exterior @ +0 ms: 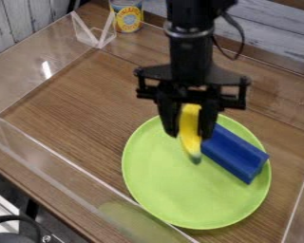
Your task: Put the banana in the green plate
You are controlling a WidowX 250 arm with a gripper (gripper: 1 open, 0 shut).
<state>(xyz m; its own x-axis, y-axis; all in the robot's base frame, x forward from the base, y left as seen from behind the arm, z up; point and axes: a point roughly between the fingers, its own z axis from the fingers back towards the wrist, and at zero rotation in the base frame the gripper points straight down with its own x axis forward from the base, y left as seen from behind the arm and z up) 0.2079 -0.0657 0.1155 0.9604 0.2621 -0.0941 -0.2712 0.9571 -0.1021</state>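
So the gripper point(192, 121) has its jaws clamped on the banana point(190, 133), dangling it tip-down right over the green plate point(161, 185), just beside the blue block point(236, 154) sitting on that plate.

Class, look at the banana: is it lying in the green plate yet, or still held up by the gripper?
Held: the gripper is shut on the banana, which hangs upright over the green plate.

The yellow banana point(190, 133) hangs upright, above the round lime-green plate point(161, 185).
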